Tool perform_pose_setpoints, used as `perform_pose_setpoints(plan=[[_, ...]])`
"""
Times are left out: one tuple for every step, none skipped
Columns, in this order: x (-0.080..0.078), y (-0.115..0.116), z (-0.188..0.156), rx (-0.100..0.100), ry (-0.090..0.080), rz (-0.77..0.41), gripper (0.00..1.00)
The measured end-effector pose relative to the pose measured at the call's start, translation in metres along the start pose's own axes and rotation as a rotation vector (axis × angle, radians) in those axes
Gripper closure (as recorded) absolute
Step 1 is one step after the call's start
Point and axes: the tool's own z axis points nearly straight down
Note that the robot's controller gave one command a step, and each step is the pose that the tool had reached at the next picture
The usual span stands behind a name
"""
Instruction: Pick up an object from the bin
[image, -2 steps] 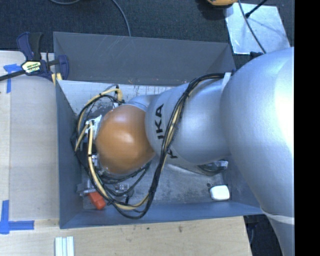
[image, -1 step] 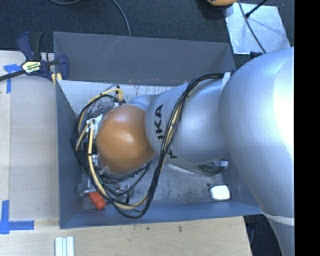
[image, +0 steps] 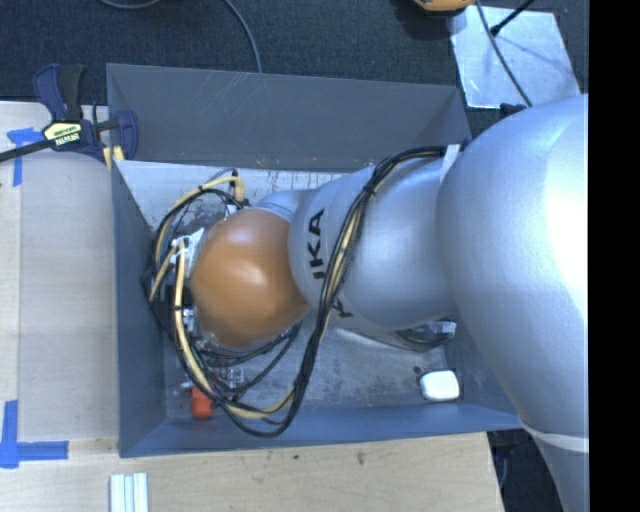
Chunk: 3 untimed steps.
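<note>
Silver arm links (image: 480, 250) loom closest to the camera, reaching from the right down into the grey metal bin (image: 290, 110). An orange wrist cover (image: 245, 280), ringed by black and yellow cables (image: 300, 385), hides the jaws, so I cannot tell whether they are spread or pressed together, or what they touch. 1 small red-orange piece (image: 201, 404) lies just below the cover near the bin's lower-left corner. 1 white rounded piece (image: 440, 385) lies well apart at the lower right. Dark floor (image: 180, 30) shows beyond the far wall.

Grey bin (image: 138, 300): one.
Robot arm (image: 400, 250): one.
White rounded piece (image: 438, 385): one.
Small red piece (image: 201, 404): one.
More pieces under the arm: I cannot count them.
</note>
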Motion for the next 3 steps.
perform_pose_setpoints(plan=[[0.0, -0.001, -0.008, 0.0, -0.001, 0.004, 1.0], [-0.002, -0.003, -0.099, 0.006, -0.004, 0.007, 1.0], [-0.003, -0.003, -0.111, 0.001, -0.002, 0.011, 1.0]])
